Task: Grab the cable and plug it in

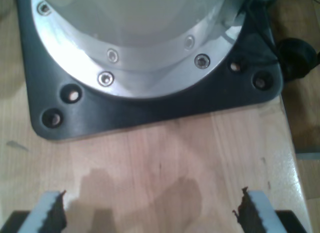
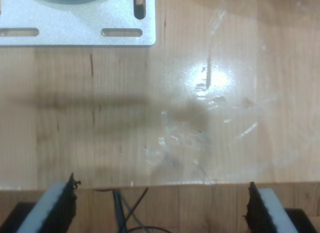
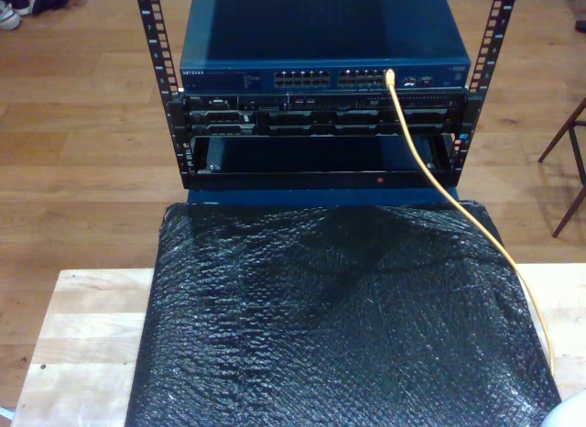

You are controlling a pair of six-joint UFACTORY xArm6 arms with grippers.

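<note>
Exterior view: the cable (image 3: 430,166), thin and yellow-orange, has its far end sitting in a port on the front of the blue switch (image 3: 325,42), toward the exterior view's right of the port rows. From there it drops down past the black units (image 3: 320,115) racked beneath the switch, crosses the far right corner of the black bubble-wrap sheet (image 3: 339,326), and runs along that sheet's right edge toward the near right of the exterior view. The sheet covers most of a pale wooden table (image 3: 82,335), whose bare boards show at the exterior view's left. The rack stands on a brown wooden floor (image 3: 82,152).

First wrist view: my first gripper (image 1: 150,210) has its fingers (image 1: 50,213) spread wide apart with nothing between them, hanging over pale wood. Just beyond it lies a dark square base plate (image 1: 150,105) carrying a round silver flange (image 1: 145,68) with bolts.

Second wrist view: my second gripper (image 2: 162,208) likewise stands with fingers (image 2: 55,208) wide and nothing held, over glossy wood near the table edge. A silver slotted plate (image 2: 75,28) lies beyond.
</note>
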